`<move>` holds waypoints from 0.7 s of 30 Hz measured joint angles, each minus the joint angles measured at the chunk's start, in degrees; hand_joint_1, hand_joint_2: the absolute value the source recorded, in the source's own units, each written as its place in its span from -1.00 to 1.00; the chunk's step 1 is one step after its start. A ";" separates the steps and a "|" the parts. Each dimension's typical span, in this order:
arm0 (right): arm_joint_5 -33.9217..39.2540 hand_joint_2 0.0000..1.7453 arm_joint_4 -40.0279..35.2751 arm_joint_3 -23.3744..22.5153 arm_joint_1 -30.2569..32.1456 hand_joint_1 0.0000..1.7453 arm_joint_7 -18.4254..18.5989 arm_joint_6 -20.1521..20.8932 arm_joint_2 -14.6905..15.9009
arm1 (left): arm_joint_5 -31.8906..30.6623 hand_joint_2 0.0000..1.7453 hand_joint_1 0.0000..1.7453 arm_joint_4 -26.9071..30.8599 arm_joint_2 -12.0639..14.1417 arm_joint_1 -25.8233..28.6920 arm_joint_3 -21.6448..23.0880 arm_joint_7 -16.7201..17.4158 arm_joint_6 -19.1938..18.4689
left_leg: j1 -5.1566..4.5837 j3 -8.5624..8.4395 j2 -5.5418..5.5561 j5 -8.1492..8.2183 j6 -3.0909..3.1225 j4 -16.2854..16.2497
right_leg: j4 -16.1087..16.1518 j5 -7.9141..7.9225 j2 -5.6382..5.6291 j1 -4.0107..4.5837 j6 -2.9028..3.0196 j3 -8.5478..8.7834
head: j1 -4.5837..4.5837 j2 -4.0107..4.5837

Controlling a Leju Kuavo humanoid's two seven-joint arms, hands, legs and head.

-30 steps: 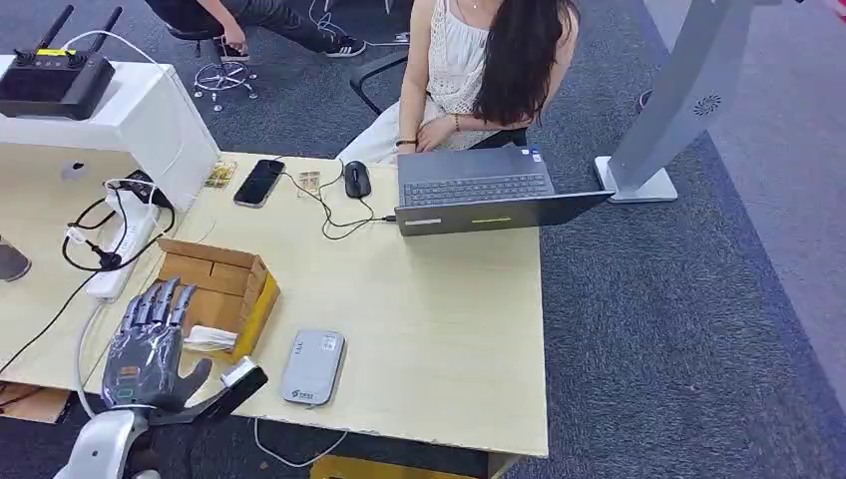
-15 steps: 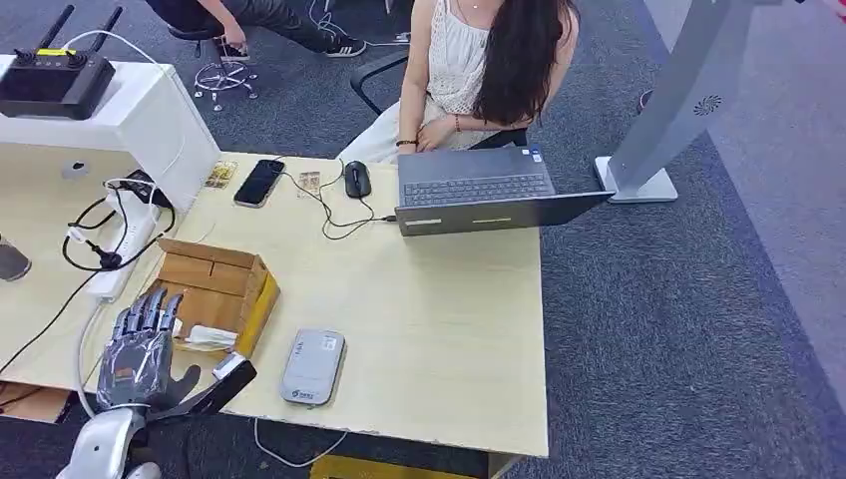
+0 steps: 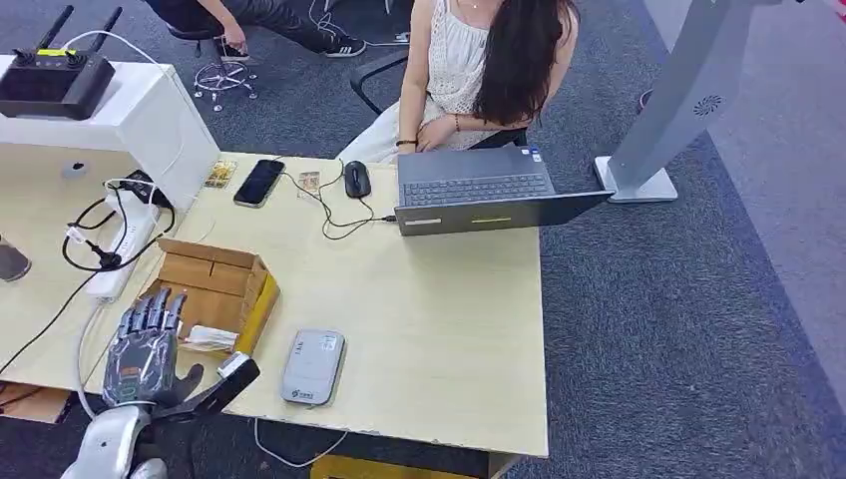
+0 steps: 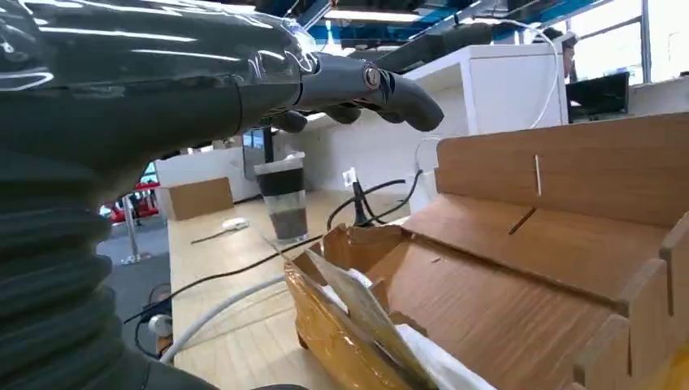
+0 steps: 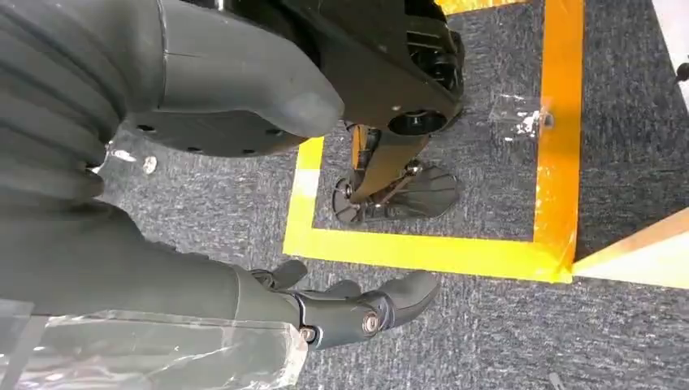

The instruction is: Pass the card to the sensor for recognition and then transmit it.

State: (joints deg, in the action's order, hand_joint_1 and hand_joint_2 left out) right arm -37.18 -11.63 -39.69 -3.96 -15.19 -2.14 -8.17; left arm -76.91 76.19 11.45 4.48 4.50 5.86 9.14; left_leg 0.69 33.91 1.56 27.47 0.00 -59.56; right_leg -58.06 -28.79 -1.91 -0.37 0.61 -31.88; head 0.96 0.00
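Left hand [image 3: 145, 349] hovers spread and empty over the cardboard box [image 3: 221, 284] (white cards [image 3: 210, 339] inside, probably); right hand [image 5: 341, 309] hangs, loosely curled.

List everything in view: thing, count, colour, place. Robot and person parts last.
cardboard box: one, brown, open, on the near-left part of the table, white cards or papers inside
card reader: one, grey, flat on the table right of the box
laptop: one, grey, open, far edge of the table
mouse: one, black, left of the laptop
phone: one, black, left of the mouse
power strip: one, white, with black cables, left of the box
cup: one, dark with a lid, on the table beyond the box
table: one, pale wood
person: one, seated behind the laptop
left hand: one, grey, fingers spread over the box's near end
right hand: one, grey, hanging above the carpet, holding nothing
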 joint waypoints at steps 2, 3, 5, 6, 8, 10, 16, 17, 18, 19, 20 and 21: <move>-0.02 1.00 0.00 0.02 -0.01 -1.00 0.00 0.00 0.00 | -0.04 1.00 -1.00 -0.26 -0.15 -0.21 0.00 -0.09 0.33 | 0.00 0.00 0.00 0.00 0.00 0.00 | 0.00 0.00 0.00 0.00 0.00 0.00 | 0.00 0.00; -0.04 1.00 0.00 0.02 -0.01 -1.00 0.00 0.00 0.00 | -0.04 1.00 -1.00 -0.37 -0.24 -0.34 0.00 -0.13 0.37 | 0.00 0.00 0.00 0.00 0.00 0.00 | 0.00 0.00 0.00 0.00 0.00 0.00 | 0.00 0.00; -0.04 1.00 0.00 0.02 -0.04 -1.00 0.00 0.00 0.00 | -0.04 1.00 -1.00 -0.63 -0.39 -0.52 -0.02 -0.17 0.48 | 0.00 0.00 0.00 0.00 0.00 0.00 | 0.00 0.00 0.00 0.00 0.00 0.00 | 0.00 0.00; -0.07 1.00 0.00 0.02 -0.04 -1.00 0.00 0.00 0.00 | -0.07 1.00 -1.00 -0.74 -0.42 -0.59 -0.02 -0.17 0.48 | 0.00 0.00 0.00 0.00 0.00 0.00 | 0.00 0.00 0.00 0.00 0.00 0.00 | 0.00 0.00; -0.13 1.00 0.00 0.02 -0.04 -1.00 0.00 0.00 0.00 | -0.15 1.00 -1.00 -0.96 -0.55 -0.71 -0.02 -0.31 0.50 | 0.00 0.00 0.00 0.00 0.00 0.00 | 0.00 0.00 0.00 0.00 0.00 0.00 | 0.00 0.00; -0.20 1.00 0.00 0.02 -0.05 -1.00 0.00 0.00 0.00 | -0.22 1.00 -1.00 -1.27 -0.66 -0.76 -0.02 -0.37 0.48 | 0.00 0.00 0.00 0.00 0.00 0.00 | 0.00 0.00 0.00 0.00 0.00 0.00 | 0.00 0.00; -0.48 1.00 0.00 0.04 -0.07 -1.00 0.00 0.20 0.00 | -0.15 1.00 1.00 -2.05 -0.90 -0.93 -0.02 -0.52 0.22 | 0.00 0.00 0.00 0.00 0.00 0.00 | 0.00 0.00 0.00 0.00 0.00 0.00 | 0.00 0.00; -0.57 1.00 0.00 0.04 -0.07 -1.00 0.00 0.37 0.00 | 0.00 1.00 1.00 -2.18 -0.90 -0.94 -0.02 -0.52 0.09 | 0.00 0.00 0.00 0.00 0.00 0.00 | 0.00 0.00 0.00 0.00 0.00 0.00 | -0.02 0.00; -0.59 1.00 0.00 0.04 -0.07 -1.00 0.00 0.46 0.00 | 0.04 1.00 1.00 -2.23 -0.87 -0.92 -0.02 -0.57 -0.17 | 0.00 0.00 0.00 0.00 0.00 0.00 | 0.00 0.00 0.00 0.00 0.00 0.00 | 0.00 0.00; -0.63 1.00 0.00 0.04 -0.07 -1.00 0.00 0.55 0.00 | 0.09 1.00 1.00 -2.25 -0.87 -0.92 -0.02 -0.61 -0.33 | 0.00 0.01 0.00 0.00 0.00 0.00 | 0.00 0.00 0.00 0.00 0.00 0.00 | 0.00 0.00; -0.63 1.00 0.00 0.04 -0.07 -1.00 0.00 0.66 0.00 | 0.26 1.00 1.00 -2.25 -0.87 -0.92 -0.02 -0.68 -0.44 | 0.00 0.00 0.00 0.00 0.00 0.00 | 0.00 0.00 0.00 0.00 0.00 0.00 | 0.00 0.00; -0.63 1.00 0.00 0.04 -0.07 -1.00 0.00 0.74 0.00 | 0.42 1.00 1.00 -2.27 -0.85 -0.92 -0.02 -0.70 -0.53 | 0.00 0.01 0.00 0.00 0.00 0.00 | 0.00 0.00 0.00 0.00 0.00 0.00 | 0.00 0.00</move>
State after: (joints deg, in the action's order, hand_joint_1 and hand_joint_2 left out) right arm -37.81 -11.63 -39.65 -4.03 -15.19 -1.40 -8.17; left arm -76.50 73.92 10.60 3.55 4.48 5.16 8.61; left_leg 0.69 33.92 1.56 27.47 0.00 -59.56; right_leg -58.06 -28.79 -1.91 -0.37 0.61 -31.88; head 0.96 0.00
